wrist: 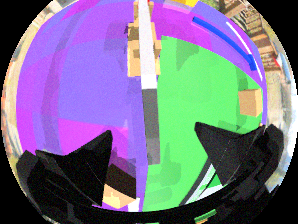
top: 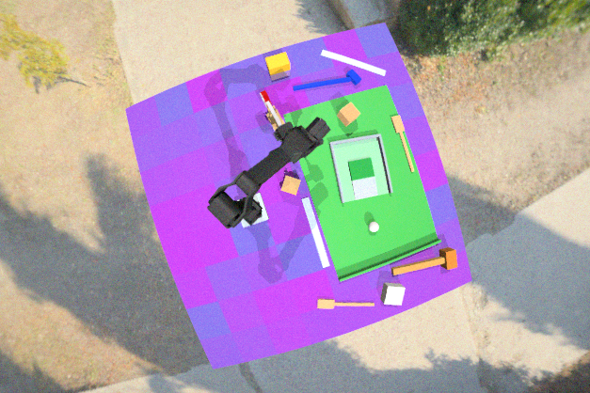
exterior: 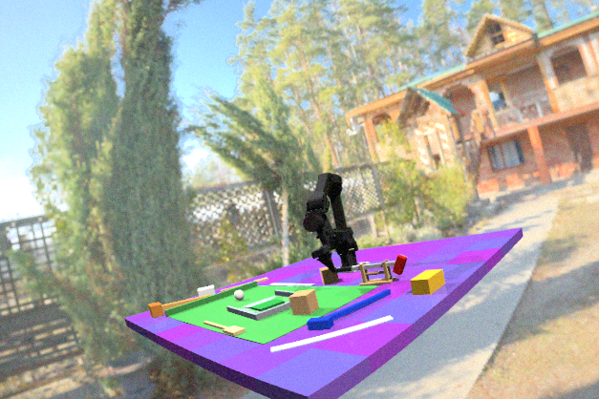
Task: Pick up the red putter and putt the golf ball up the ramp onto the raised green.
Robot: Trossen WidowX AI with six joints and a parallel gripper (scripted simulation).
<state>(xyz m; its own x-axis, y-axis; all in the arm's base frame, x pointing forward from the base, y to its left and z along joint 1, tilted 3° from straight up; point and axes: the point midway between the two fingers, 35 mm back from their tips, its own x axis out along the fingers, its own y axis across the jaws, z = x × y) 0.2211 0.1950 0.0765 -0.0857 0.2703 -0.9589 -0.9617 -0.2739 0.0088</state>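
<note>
Purple checkered counter point(top: 183, 235) crowded: yellow block point(top: 278, 63), blue putter point(top: 328, 82), white bars, tan blocks, orange mallets around the green putting mat point(top: 404, 221). Golf ball point(top: 374, 227) sits on the mat, near the ramp point(top: 365, 188) leading to the raised green point(top: 360, 168). Red putter point(top: 265, 100) rests on a small wooden stand point(exterior: 375, 273) at the mat's corner. Arm reaches from its base, bent down over the shaft; end effector point(wrist: 152, 156) spread wide, gripping nothing, fingers either side of the shaft.
</note>
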